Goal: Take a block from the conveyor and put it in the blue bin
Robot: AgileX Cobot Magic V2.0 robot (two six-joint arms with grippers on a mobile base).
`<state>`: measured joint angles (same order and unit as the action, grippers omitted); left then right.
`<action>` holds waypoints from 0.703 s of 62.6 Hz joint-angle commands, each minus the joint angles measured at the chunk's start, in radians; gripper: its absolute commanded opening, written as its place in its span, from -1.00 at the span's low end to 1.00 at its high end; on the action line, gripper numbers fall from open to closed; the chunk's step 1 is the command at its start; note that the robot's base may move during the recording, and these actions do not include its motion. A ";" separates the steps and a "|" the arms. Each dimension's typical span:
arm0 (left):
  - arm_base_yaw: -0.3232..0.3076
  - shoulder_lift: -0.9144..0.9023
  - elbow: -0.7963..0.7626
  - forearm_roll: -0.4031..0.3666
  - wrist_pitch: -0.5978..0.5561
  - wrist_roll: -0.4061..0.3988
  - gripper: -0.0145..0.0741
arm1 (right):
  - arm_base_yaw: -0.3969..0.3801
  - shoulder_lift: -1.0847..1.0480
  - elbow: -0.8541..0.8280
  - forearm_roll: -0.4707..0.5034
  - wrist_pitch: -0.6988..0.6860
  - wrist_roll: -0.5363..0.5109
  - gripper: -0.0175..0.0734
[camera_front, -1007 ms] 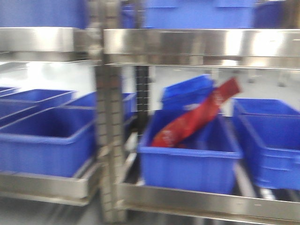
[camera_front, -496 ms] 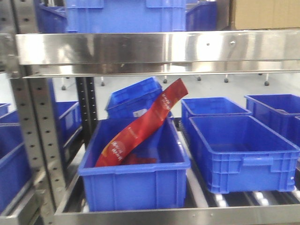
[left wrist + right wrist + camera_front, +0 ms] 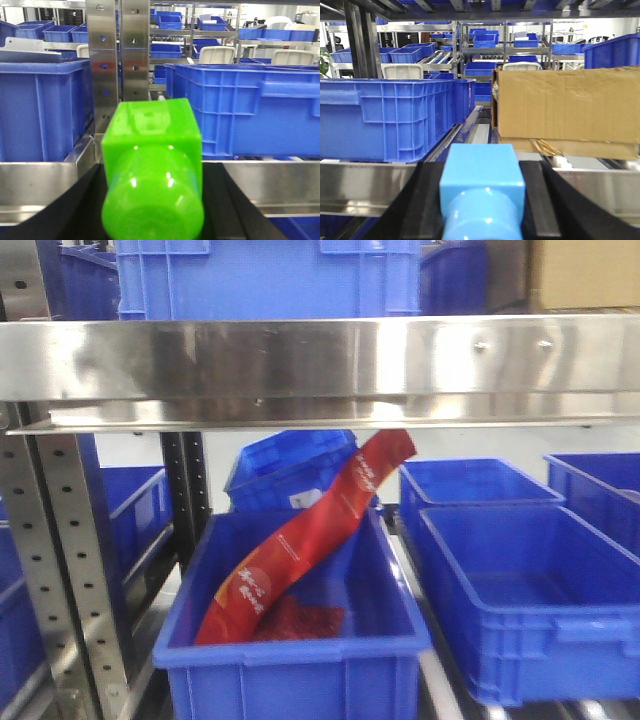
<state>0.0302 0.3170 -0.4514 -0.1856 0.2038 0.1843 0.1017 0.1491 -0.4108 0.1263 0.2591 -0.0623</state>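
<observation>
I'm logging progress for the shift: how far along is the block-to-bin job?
Grabbing looks done: the left gripper is closed on a green block and the right gripper on a light blue block. In hand: both blocks are held facing the racks. Left: placing them. The front blue bin holds only red packets, with no block visible.

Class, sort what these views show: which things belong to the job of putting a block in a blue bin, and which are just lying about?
Belong to the job:
green block, in the left wrist view
blue block, in the right wrist view
blue bins

Just lying about:
red packet, leaning in the front bin
cardboard box
steel shelf
</observation>
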 commanded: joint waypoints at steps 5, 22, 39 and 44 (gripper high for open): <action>-0.006 -0.004 -0.006 -0.005 -0.014 0.001 -0.92 | 0.002 -0.002 0.001 0.002 -0.021 -0.007 -0.96; -0.006 -0.004 -0.006 -0.005 -0.014 0.001 -0.92 | 0.002 -0.002 0.001 0.002 -0.021 -0.007 -0.96; -0.006 -0.004 -0.006 -0.005 -0.014 0.001 -0.92 | 0.002 -0.002 0.001 0.002 -0.021 -0.007 -0.96; -0.006 -0.004 -0.006 -0.005 -0.014 0.001 -0.92 | 0.002 -0.002 0.001 0.002 -0.021 -0.007 -0.96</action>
<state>0.0302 0.3170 -0.4514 -0.1856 0.2038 0.1843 0.1017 0.1491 -0.4108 0.1263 0.2591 -0.0623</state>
